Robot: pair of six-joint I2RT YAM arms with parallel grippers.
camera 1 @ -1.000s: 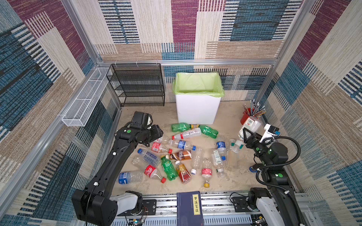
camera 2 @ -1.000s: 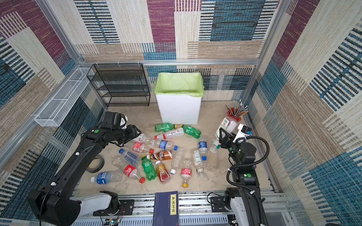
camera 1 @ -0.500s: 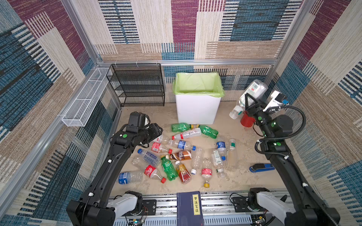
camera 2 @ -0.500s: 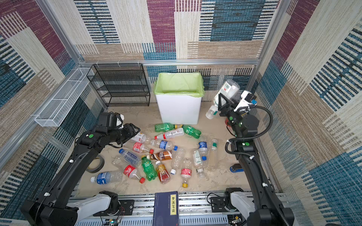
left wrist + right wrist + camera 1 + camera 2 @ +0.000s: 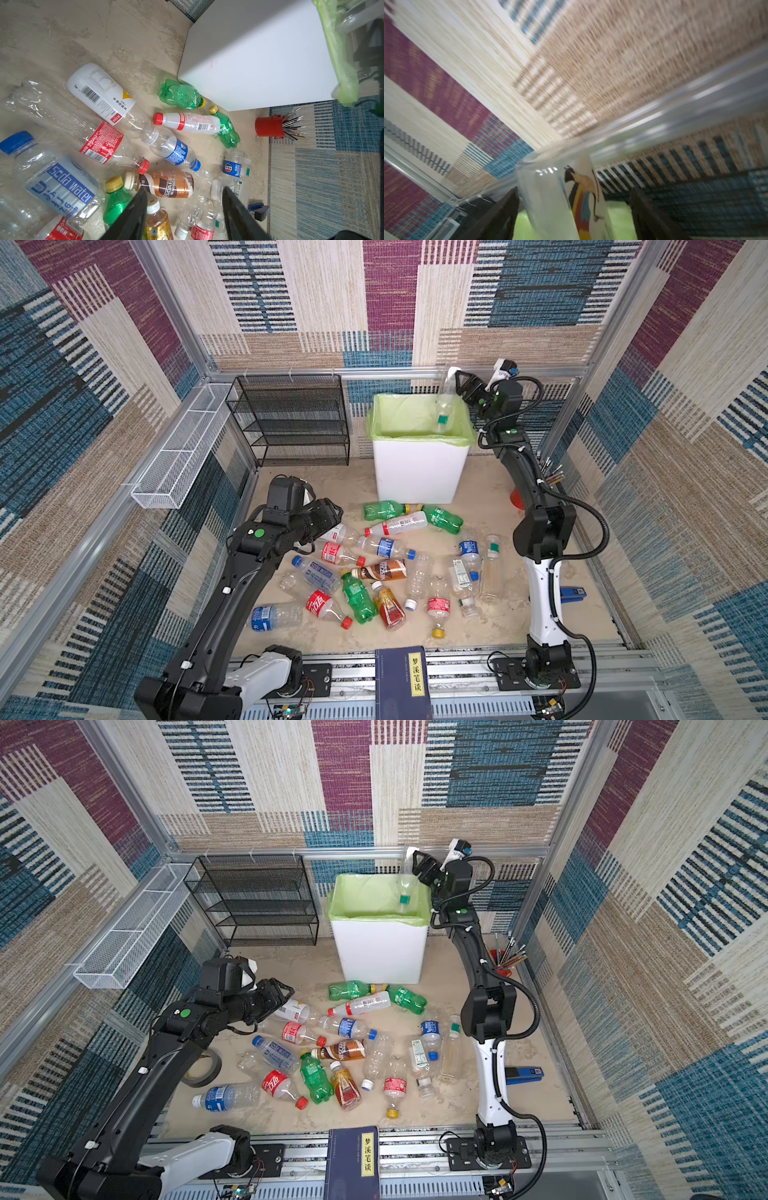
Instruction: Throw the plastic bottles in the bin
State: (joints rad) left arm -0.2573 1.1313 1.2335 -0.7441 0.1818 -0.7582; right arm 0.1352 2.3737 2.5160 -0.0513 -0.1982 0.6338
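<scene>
Plastic bottles [image 5: 382, 571], clear, green and brown, lie scattered on the sandy surface [image 5: 490, 639] nearest to me, none in the bin by what I can see. Over their left edge hover my left fingers [image 5: 131, 218], a little apart with nothing between them. I judge they wait there for the next pick, near the white-labelled bottle [image 5: 99, 93].

Farther back stands the bin [image 5: 415, 477], and above its right rim are my right fingers [image 5: 500, 216], spread wide. Between them a clear bottle [image 5: 444, 402] points cap down over the opening, with a gap beside it, so I think it is let go to fall inside.

The right wrist view is blurred, so I cannot exclude contact on one side. The bottom of the bin is hidden, and my right arm [image 5: 528, 477] covers part of the red cup [image 5: 268, 125] in both top views.
</scene>
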